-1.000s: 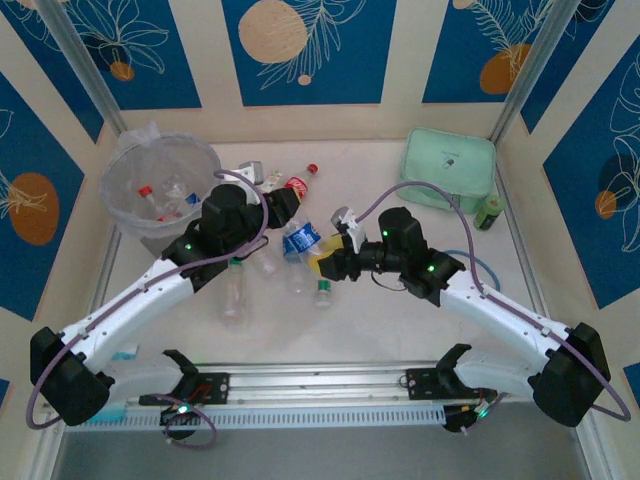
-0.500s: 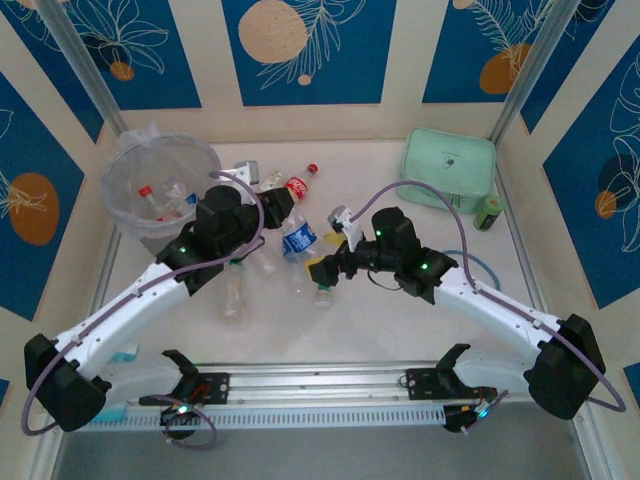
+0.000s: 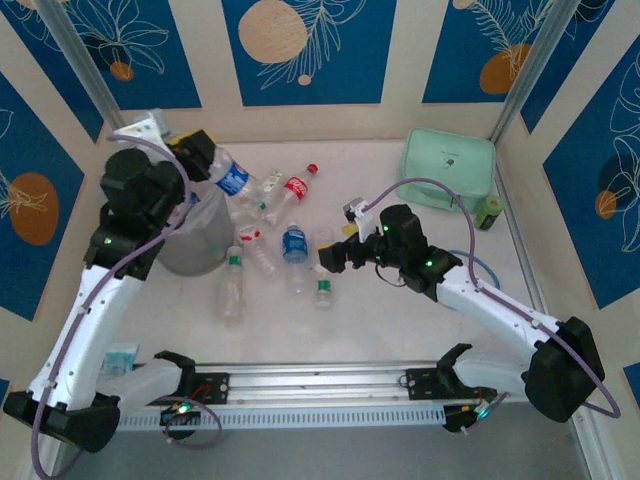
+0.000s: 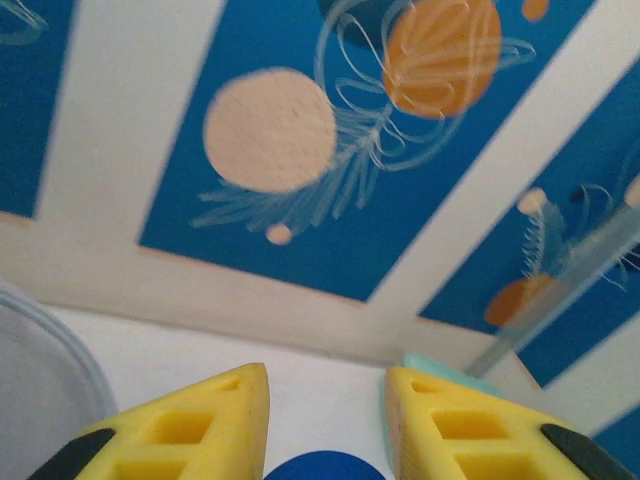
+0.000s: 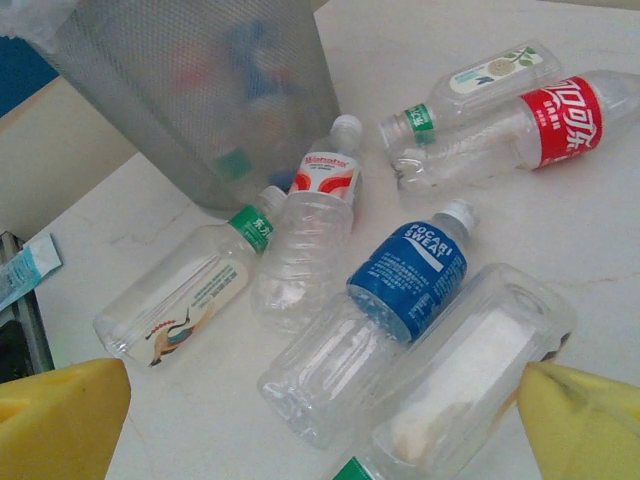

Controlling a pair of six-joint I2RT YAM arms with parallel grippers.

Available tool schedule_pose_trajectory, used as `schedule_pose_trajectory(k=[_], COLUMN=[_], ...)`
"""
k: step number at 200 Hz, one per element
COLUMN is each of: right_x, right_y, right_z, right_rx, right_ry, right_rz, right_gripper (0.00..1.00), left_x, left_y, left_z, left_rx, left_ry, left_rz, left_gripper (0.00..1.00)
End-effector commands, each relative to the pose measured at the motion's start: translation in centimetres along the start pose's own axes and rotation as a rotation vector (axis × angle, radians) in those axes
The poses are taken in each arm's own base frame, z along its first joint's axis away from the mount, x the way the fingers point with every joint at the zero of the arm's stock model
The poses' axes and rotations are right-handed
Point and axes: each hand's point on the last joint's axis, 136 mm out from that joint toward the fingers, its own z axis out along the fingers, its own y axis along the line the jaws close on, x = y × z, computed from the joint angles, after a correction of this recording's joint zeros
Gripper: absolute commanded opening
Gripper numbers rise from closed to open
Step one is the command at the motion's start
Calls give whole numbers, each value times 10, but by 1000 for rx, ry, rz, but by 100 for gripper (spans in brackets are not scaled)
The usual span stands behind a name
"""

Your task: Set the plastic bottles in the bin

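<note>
Step in hand: delivery. My left gripper [image 4: 325,376] is clamped on a blue-labelled bottle [image 3: 233,181], with the bin [image 4: 40,345] below it, to its left. Next move: centre over the opening, then release. My right gripper [image 5: 322,425] hangs wide above the loose bottles [image 5: 405,280].

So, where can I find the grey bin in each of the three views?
Top external: the bin is left of centre, partly covered by the left arm.
Left wrist: the bin is probably the grey curve at the lower left edge.
Right wrist: the bin shows its mesh wall at upper left.
Shared landmark: the red-labelled bottle lies to its right in the top external and right wrist views.
</note>
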Motion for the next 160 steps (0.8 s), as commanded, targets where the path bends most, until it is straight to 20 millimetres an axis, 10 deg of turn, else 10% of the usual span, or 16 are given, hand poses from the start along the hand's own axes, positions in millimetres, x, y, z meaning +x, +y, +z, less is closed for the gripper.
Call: schedule_pose_trajectory(k=[1, 84, 160], right_x=[3, 27, 36], right_y=[-4, -29, -41], right_z=[-6, -27, -34], right_rx=[25, 40, 28], right_ry=[16, 38, 38], right_rz=[4, 105, 155], right_gripper=[99, 100, 99], left_x=[-19, -59, -37], left_y=[15, 77, 128], left_z=[-7, -1, 25], left_rx=[-51, -248, -420], left_ry=[-15, -75, 69], left_rz=[82, 86, 202], left_gripper=[0, 0, 0])
